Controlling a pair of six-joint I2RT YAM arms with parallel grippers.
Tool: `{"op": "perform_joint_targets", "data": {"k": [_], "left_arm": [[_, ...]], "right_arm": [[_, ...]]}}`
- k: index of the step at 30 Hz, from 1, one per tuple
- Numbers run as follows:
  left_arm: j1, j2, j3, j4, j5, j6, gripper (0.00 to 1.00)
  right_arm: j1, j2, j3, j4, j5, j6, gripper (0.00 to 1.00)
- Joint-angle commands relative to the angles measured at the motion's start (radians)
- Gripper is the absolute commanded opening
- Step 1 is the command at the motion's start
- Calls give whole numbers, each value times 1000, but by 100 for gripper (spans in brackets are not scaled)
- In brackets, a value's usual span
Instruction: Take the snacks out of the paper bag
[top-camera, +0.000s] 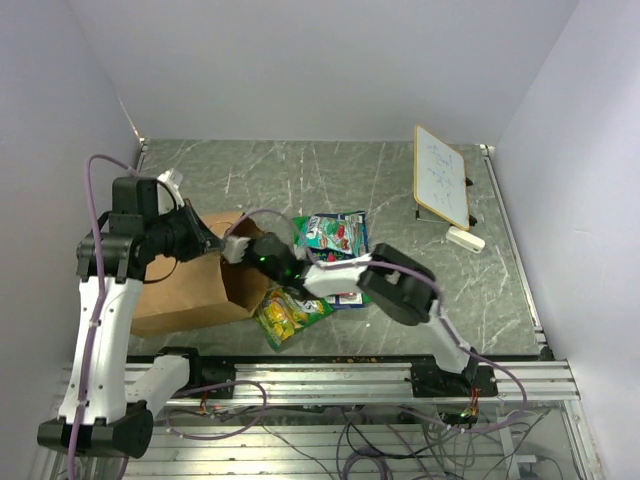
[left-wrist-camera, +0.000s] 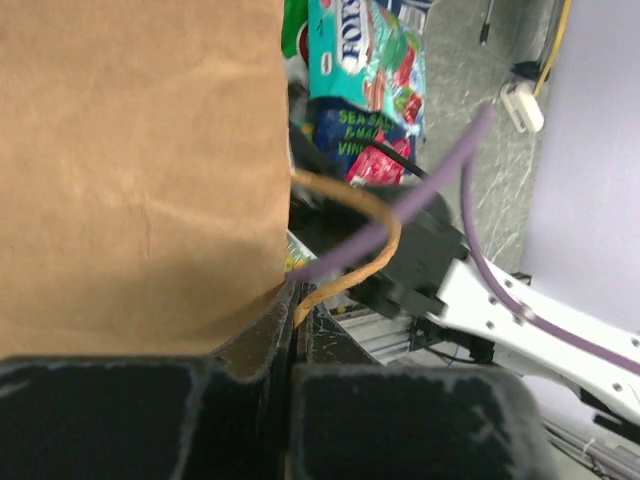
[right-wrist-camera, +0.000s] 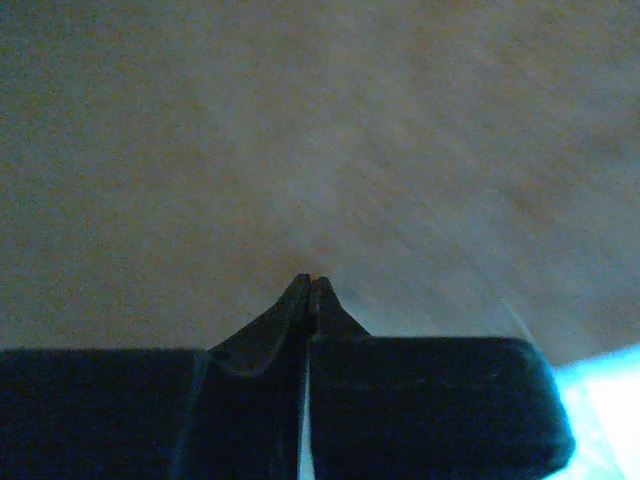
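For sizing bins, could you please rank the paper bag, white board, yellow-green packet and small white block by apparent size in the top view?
1. paper bag
2. white board and yellow-green packet, too alike to rank
3. small white block

Left arm (top-camera: 95, 330): white link shells, black joint housings; right arm (top-camera: 400, 288) the same, with a green light (top-camera: 265, 262) at its wrist; lilac cable (left-wrist-camera: 440, 168) trails each; left tool (left-wrist-camera: 292, 315) and right tool (right-wrist-camera: 310, 285) are matte black with scuffed edges.

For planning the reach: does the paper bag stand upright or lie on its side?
On its side: the paper bag lies flat, broad face up, mouth sideways.
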Motion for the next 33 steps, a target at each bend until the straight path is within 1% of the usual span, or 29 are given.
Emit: {"op": "perform_joint_targets", "data": {"k": [1,4,8,9,10,15,16,18,19,20,21,22,24,28,30,33], "left_arm": [[-2,73,-11,196,-11,-49,7],[-2,106,14,247,-1,-55,7],[-3,99,33,229,-8,-35,7],[-3,85,25,217,-11,-33,7],[-3,63,11,207,-11,-34,7],[-2,-72,-110,160,-7,-77,7],[-2,-93,-123,151,-7,-86,7],[-2,-127,-143,141,-3,-102,7],[-2,-137,-149,138,-2,-105,7],[-3,-142,-150,133,-1,-105,7],[-3,-144,-146,124,-2,-101,7],[-3,-142,-138,114,-4,-96,7],[-3,-137,-108,88,-16,-85,7],[-2,-126,-61,49,-34,-63,7],[-2,-124,-52,42,-39,-62,7],[-2,-125,-51,48,-33,-67,7]], "right_arm": [[-17,-208,-194,54,42,57,0],[-8,-334,-321,30,25,101,0],[0,-459,-428,-8,-19,109,0],[1,-486,-435,-20,-31,109,0],[1,-515,-481,-23,-51,111,0],[-25,-631,-557,-59,-212,160,0],[-43,-651,-569,-58,-246,176,8],[-94,-687,-580,-62,-344,218,46],[-123,-694,-579,-61,-402,233,63],[-142,-693,-578,-46,-447,237,74],[-151,-683,-580,-19,-468,235,81],[-153,-667,-581,16,-481,224,86],[-152,-614,-551,71,-522,227,90],[-139,-537,-466,114,-644,245,90],[-112,-533,-449,105,-628,231,90],[-96,-524,-448,97,-546,247,90]]}}
